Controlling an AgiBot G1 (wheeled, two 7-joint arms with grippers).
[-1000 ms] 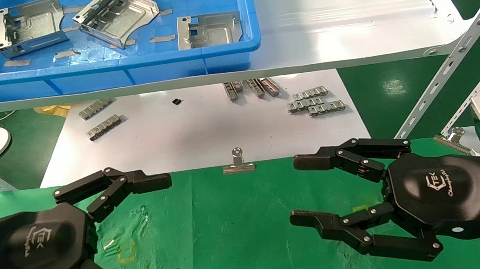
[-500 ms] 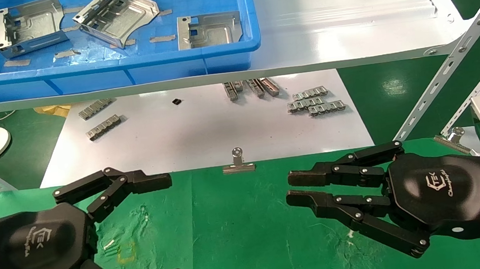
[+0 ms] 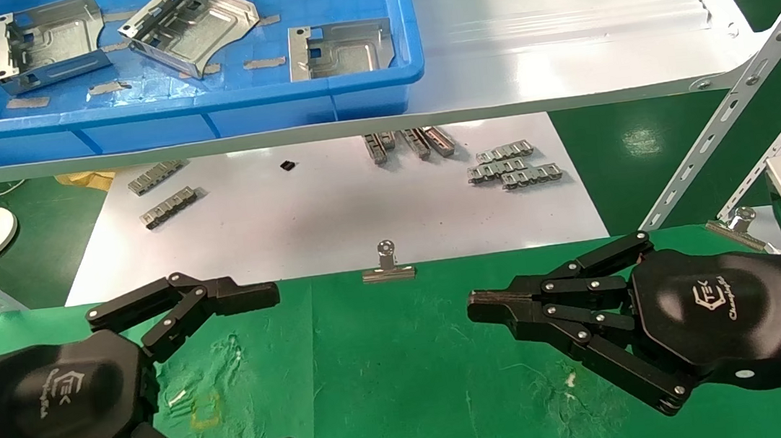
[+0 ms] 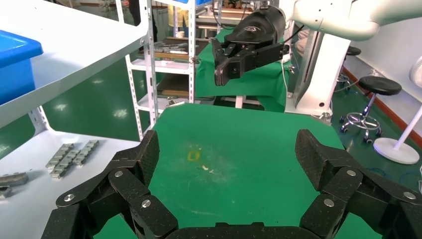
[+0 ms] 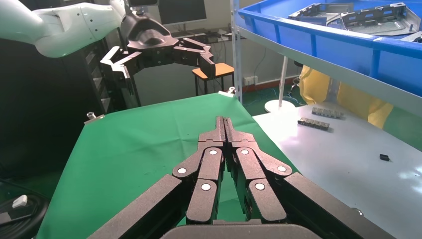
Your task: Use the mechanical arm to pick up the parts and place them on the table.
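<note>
Three silvery brackets (image 3: 45, 43) (image 3: 189, 26) (image 3: 340, 49) lie in the blue tray on the white shelf at the back left, far from both grippers. They also show in the right wrist view (image 5: 368, 15). My left gripper (image 3: 281, 370) hovers over the left of the green table (image 3: 393, 378), open wide and empty; the left wrist view (image 4: 226, 159) shows only green cloth between its fingers. My right gripper (image 3: 476, 306) hovers over the right of the table, shut on nothing; its fingertips meet in the right wrist view (image 5: 223, 122).
The blue tray (image 3: 169, 119) sits on a glossy white shelf (image 3: 559, 27) above the table's far edge. Below it, a white surface holds grey toothed strips (image 3: 512, 166). Binder clips (image 3: 387, 266) (image 3: 736, 225) grip the cloth's far edge. Slotted shelf struts (image 3: 733, 96) slant at right.
My right gripper's fingers have closed from wide open to fully shut, with nothing between them. The left gripper and the brackets have not moved.
</note>
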